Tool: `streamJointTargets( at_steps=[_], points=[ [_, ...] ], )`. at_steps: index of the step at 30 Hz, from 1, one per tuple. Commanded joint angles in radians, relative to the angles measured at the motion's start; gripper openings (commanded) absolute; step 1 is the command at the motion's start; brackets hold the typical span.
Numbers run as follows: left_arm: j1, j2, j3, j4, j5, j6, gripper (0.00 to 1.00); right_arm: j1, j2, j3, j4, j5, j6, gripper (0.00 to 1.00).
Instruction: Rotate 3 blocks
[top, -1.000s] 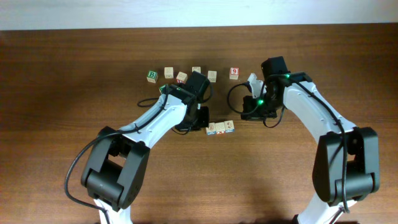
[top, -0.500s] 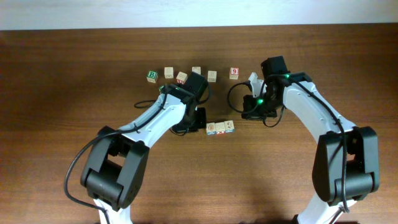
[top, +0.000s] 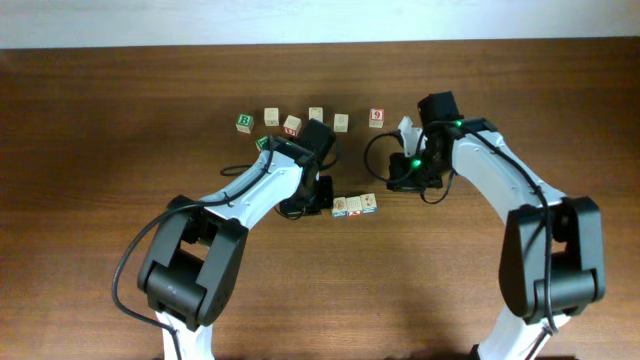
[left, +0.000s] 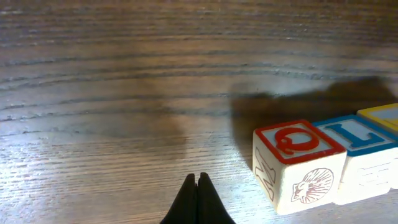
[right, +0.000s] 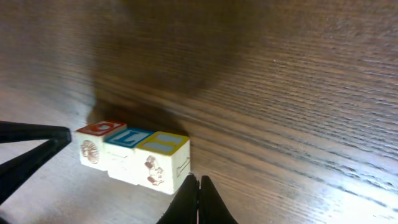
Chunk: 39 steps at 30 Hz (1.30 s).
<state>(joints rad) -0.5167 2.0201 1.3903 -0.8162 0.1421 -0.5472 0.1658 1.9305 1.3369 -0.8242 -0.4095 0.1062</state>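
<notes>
- Since a second ago, the left hand (left: 197, 182) has backed slightly off the row's Q end. Its fingers are pressed together and hold nothing.
- The three blocks (top: 355, 205) sit touching in a row on the surface (top: 120, 150), between the two hands.
- The right hand (right: 199, 182) is closed and empty, with its tips just beside the yellow-topped block (right: 163, 155).
- Other cubes (top: 271, 117) lie farther back.

Three pale wooden alphabet cubes (top: 354, 205) lie flat in a touching row on the brown wooden surface (top: 120, 200): red-framed Q cube (left: 298, 165), blue-framed L cube (left: 364, 155), and yellow-framed cube (right: 163, 158).
</notes>
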Motion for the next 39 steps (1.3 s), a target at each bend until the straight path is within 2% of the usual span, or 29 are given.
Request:
streamJointTargets(
  at_steps=[1, 26, 30, 39],
  points=[
    [0.004, 0.01, 0.011, 0.023, 0.013, -0.013, 0.0, -0.002, 0.042, -0.012, 0.012, -0.032, 0.007, 0.04],
    [0.004, 0.01, 0.015, 0.053, 0.038, 0.052, 0.0, 0.018, 0.081, -0.012, 0.008, -0.076, 0.003, 0.04],
    [-0.005, 0.01, 0.016, 0.062, 0.046, 0.093, 0.0, 0.019, 0.089, -0.012, 0.003, -0.077, 0.003, 0.04],
    [-0.019, 0.011, 0.016, 0.095, 0.04, 0.088, 0.0, 0.025, 0.089, -0.015, -0.01, -0.077, 0.003, 0.04]
  ],
)
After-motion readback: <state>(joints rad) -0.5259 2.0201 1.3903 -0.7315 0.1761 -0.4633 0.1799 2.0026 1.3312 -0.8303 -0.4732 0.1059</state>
